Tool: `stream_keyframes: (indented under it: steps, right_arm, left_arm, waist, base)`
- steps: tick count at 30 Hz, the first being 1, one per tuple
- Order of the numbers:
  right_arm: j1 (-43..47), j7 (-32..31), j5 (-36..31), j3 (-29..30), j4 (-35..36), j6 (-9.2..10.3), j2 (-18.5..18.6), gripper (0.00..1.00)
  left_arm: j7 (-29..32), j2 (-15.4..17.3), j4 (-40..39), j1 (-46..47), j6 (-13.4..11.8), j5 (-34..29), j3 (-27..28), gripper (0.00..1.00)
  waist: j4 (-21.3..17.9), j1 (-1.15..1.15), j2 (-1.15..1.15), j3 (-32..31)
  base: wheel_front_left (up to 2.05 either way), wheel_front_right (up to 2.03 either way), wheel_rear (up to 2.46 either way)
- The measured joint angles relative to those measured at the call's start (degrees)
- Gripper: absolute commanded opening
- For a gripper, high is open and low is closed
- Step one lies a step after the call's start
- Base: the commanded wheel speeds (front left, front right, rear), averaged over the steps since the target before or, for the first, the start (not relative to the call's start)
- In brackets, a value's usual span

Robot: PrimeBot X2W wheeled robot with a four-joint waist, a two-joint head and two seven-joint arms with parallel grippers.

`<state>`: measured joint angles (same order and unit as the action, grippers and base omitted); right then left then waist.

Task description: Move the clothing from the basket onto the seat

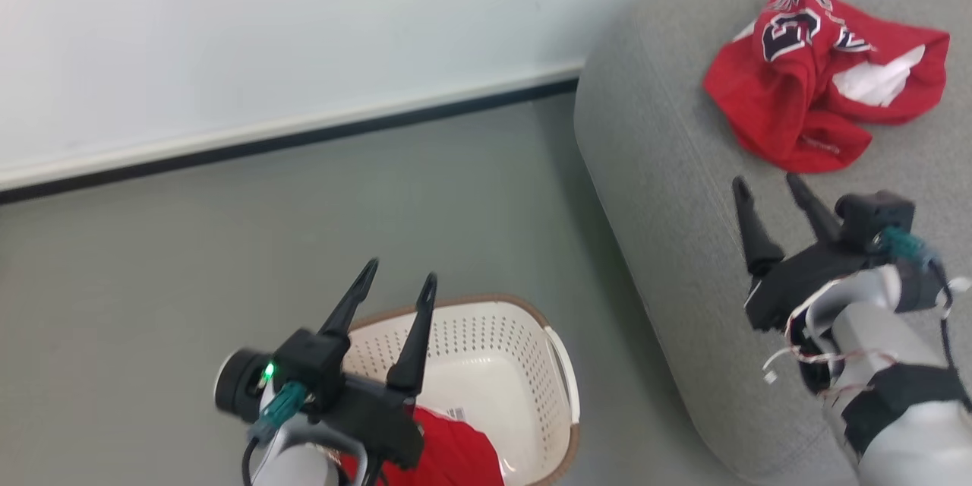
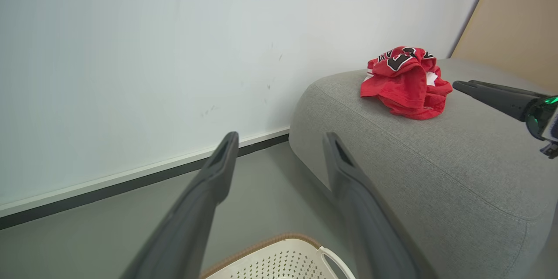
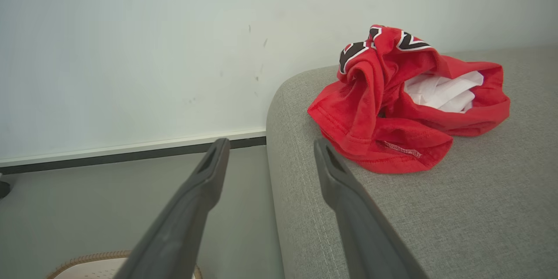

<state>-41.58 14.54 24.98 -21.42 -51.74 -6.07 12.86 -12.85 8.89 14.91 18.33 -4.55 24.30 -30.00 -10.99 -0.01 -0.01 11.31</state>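
- The floor (image 1: 304, 220) is plain grey-green and runs to a white wall (image 1: 266, 23) on the far side, where a pale skirting board (image 1: 288, 133) sits over a dark strip.
- In the left wrist view a tan panel (image 2: 518, 17) stands at the far right, beyond the seat.
- The seat (image 1: 668, 190), a grey woven sofa, takes up the right of the scene. Its left edge is rounded and drops to the floor, and a faint seam runs along the top near that edge.
- The basket (image 1: 486, 342) stands on the floor at the near left, with a brown rim, cream perforated walls and one handle turned toward the seat. A strip of bare floor separates it from the sofa's side.
- Open floor lies to the left of the basket and beyond it, up to the wall.
- The jersey (image 1: 805, 91) lies crumpled on the seat's top at the far right, set back from the rounded edge. Its black-and-white lettering faces up and white fabric shows in its folds.
- The plainer red garment (image 1: 456, 456) lies in the bottom of the basket on the near side, next to a barcode sticker (image 1: 456, 414), and is partly hidden by the left arm.
- The left gripper (image 1: 402, 270) hangs over the basket's far-left rim with its fingers spread wide and nothing between them. They point toward the wall, and the garment lies below and nearer than the tips.
- The right gripper (image 1: 765, 179) hovers over the seat, fingers wide apart and empty. The tips point at the jersey, close to it but apart, with bare grey fabric between.
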Motion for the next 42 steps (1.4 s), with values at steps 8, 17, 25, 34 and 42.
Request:
stream_keyframes:
  steps: [8,17,25,34,42]
  right_arm:
    - [10.9,0.0,-0.3,0.7,10.7,0.63,-1.2,1.00]
    - [23.6,0.0,-2.6,1.2,25.0,3.65,-0.1,1.00]
    - [32.7,0.2,-4.0,1.2,36.0,6.65,-0.1,1.00]
    - [39.3,0.2,-4.1,1.5,43.6,8.69,-0.3,1.00]
    - [41.3,0.2,-4.2,1.9,47.6,9.60,-0.2,1.00]
  left_arm:
    - [-0.9,0.6,-0.4,-7.5,-1.1,1.4,3.7,1.00]
    - [-1.1,2.3,-3.0,-14.3,-2.0,2.1,7.2,1.00]
    - [-1.4,3.1,-5.5,-19.5,-2.1,2.7,10.4,1.00]
    - [-1.4,3.4,-7.2,-23.9,-2.5,2.8,13.5,1.00]
    - [-1.4,3.5,-9.1,-26.2,-2.5,2.6,16.5,1.00]
  waist:
    - [2.1,0.00,0.00,-6.5]
    - [4.5,0.00,0.00,-11.8]
    - [6.4,0.01,0.01,-14.0]
    - [7.3,0.01,0.01,-15.1]
    - [7.7,0.01,0.01,-15.1]
  base:
    - [0.00,0.00,0.00]
    - [0.00,0.00,0.00]
    - [0.00,0.00,0.00]
    - [0.00,0.00,0.00]
    - [0.00,0.00,0.00]
